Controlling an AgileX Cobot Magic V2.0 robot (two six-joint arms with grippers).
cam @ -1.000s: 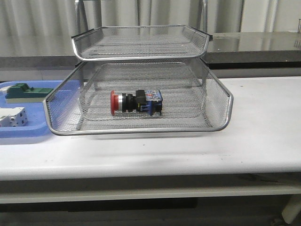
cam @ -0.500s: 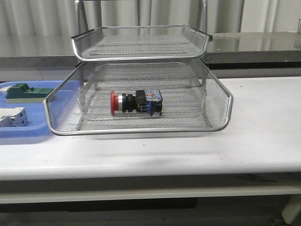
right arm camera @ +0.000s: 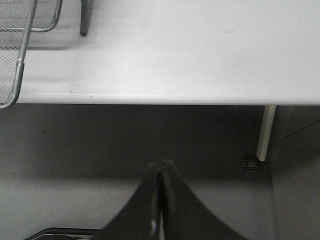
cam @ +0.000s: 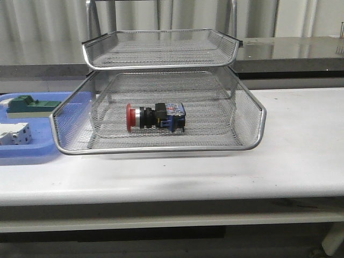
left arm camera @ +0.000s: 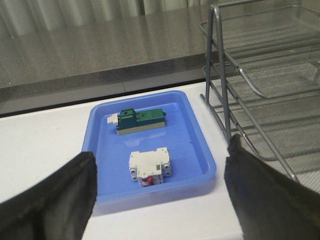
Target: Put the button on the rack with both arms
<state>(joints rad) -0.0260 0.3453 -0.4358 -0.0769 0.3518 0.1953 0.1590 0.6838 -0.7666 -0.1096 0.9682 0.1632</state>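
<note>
The button (cam: 156,116), red cap to the left and blue block to the right, lies on its side in the pulled-out lower tray of the wire-mesh rack (cam: 161,149). Neither arm shows in the front view. In the left wrist view my left gripper (left arm camera: 159,192) is open and empty, hovering in front of the blue tray, with the rack (left arm camera: 252,85) to one side. In the right wrist view my right gripper (right arm camera: 162,166) is shut with nothing in it, held high and off the table's front edge; a corner of the rack (right arm camera: 20,65) shows.
A flat blue tray (cam: 32,153) left of the rack holds a green block (cam: 29,105) and a white-grey block (cam: 13,133); both also show in the left wrist view, green block (left arm camera: 141,120) and white-grey block (left arm camera: 150,166). A table leg (right arm camera: 265,132) stands near the right gripper.
</note>
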